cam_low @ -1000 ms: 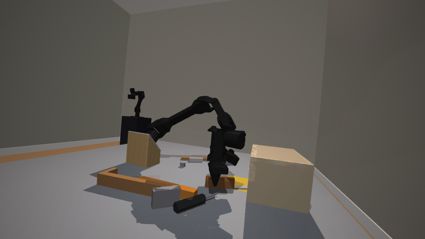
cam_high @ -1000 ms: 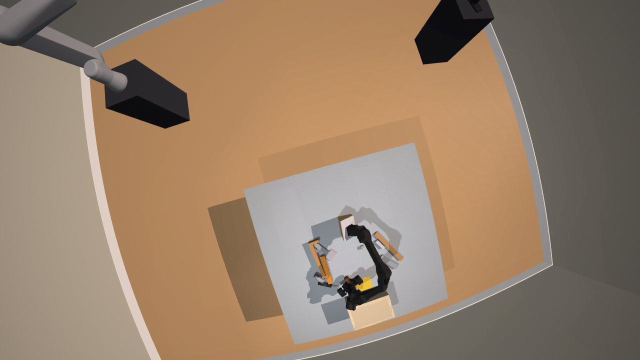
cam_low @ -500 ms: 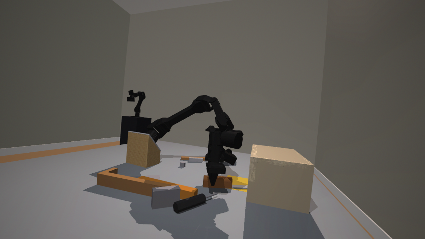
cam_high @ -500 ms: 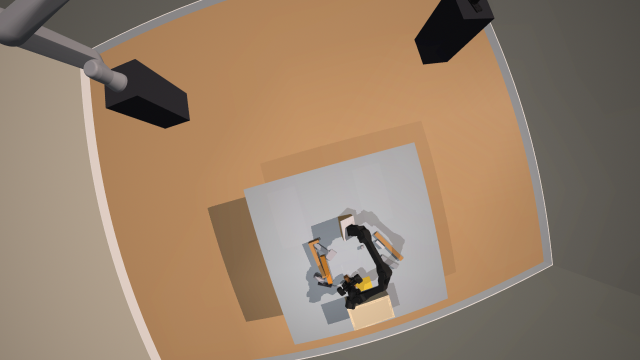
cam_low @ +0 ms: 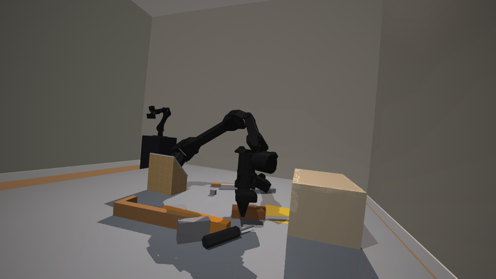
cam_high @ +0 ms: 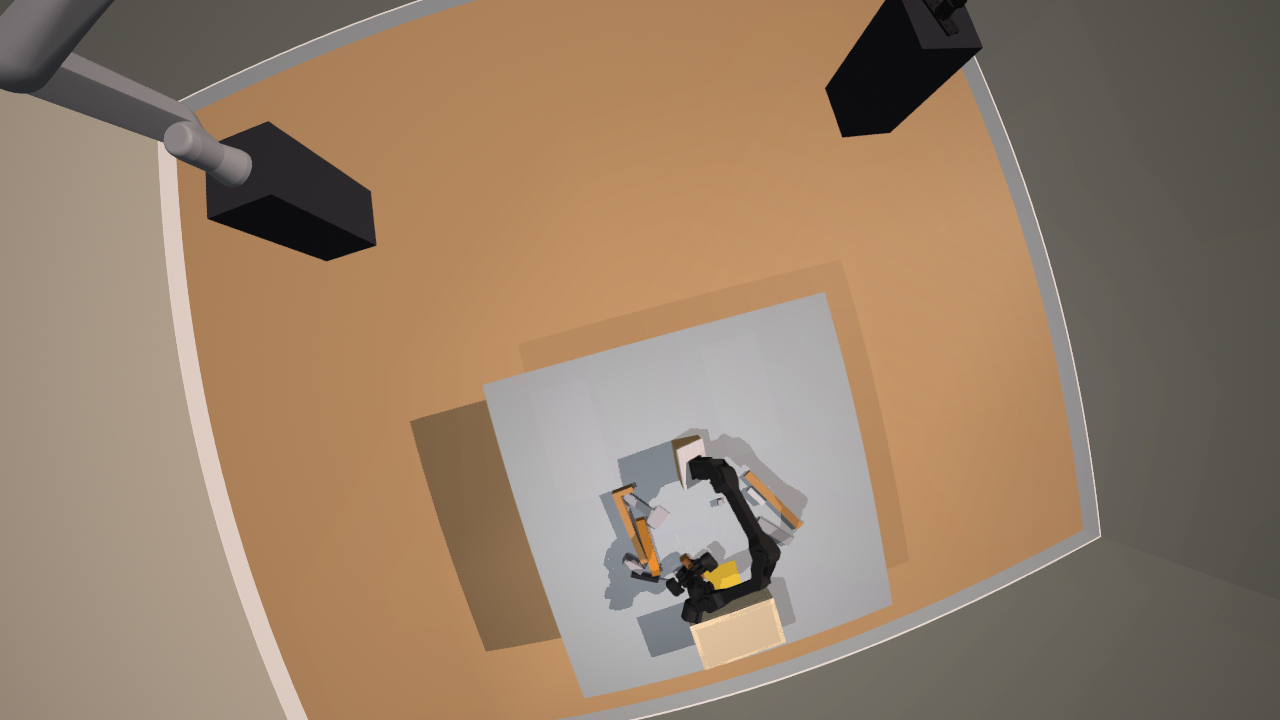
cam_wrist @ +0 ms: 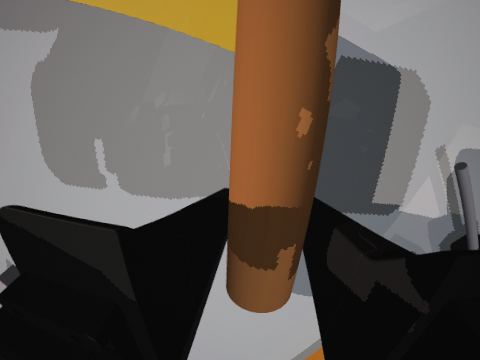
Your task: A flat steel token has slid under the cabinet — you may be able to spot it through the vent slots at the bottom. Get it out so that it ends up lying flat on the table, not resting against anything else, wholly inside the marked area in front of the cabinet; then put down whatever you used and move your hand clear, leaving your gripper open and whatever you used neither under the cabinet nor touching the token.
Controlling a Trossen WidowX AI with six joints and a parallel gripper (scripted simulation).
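My gripper (cam_high: 691, 574) (cam_low: 243, 214) (cam_wrist: 267, 202) points down and is shut on a brown round handle (cam_low: 254, 212) (cam_wrist: 280, 125), which lies level, low over the table. The handle's far end runs out of the wrist view. The cabinet (cam_high: 738, 637) (cam_low: 326, 215) is a beige box to the right of the handle in the exterior view. The yellow marked area (cam_high: 725, 573) (cam_low: 275, 209) (cam_wrist: 185, 20) lies between handle and cabinet. A thin grey strip (cam_low: 276, 218) crosses it; I cannot tell whether it joins the handle. The steel token and vent slots are not visible.
A black-handled screwdriver (cam_low: 221, 237) (cam_wrist: 466, 205) lies near the handle, with its shaft towards my fingers. A grey block (cam_low: 193, 231) and an orange L-shaped piece (cam_high: 623, 514) (cam_low: 148, 216) stand beyond it. Another orange bar (cam_high: 774, 499) and a small grey cube (cam_low: 212, 192) lie farther off.
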